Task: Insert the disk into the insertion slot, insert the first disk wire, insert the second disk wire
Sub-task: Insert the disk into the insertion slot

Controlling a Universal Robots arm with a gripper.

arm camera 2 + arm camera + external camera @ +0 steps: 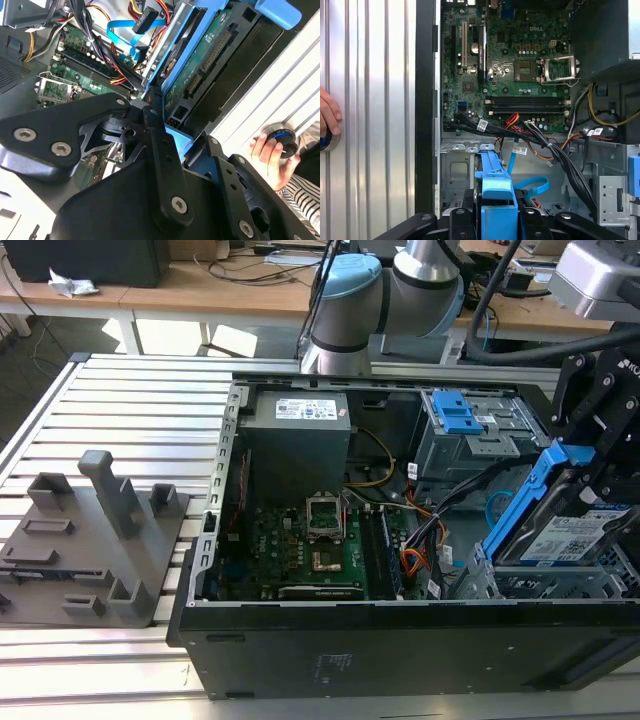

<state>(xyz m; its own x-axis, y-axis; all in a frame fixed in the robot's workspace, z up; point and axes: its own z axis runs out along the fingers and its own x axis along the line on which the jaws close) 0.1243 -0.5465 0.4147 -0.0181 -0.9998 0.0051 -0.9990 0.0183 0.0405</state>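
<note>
With jaws closed from both sides on the disk (590,532), grips it by its blue frame (495,187) and nothing else. Holds it tilted on edge at the corner of the case (400,650) on the exterior view's right, low end just above or touching the slot (545,582) — cannot tell which. Not yet seated flat in that grey perforated cage.

Handles, most likely, as a stiff, dense block: heavy for its size, no give, fragile inside, so no knocks against sheet metal. Bare circuit board (200,67) on the underside, best left untouched. Smooth metal faces, probably slippery. Plastic frame the better place to take hold, along its two long sides, near the middle to keep the weight from swinging. Some flex to be expected in the frame itself.

Hard to make out: actual contact between pads and frame, masked by the black linkage (165,165) in both wrist views. Slot mouth hidden behind the disk in the exterior view. Far side of the disk cut off at that view's right edge. Loose blue ribbon cable (532,186) and a black bundle (555,150) near the slot, but no telling which are the two disk wires. Also a person's hand (267,155) on a round knob (280,142) by the ribbed worktop (130,410) — partly out of frame.
</note>
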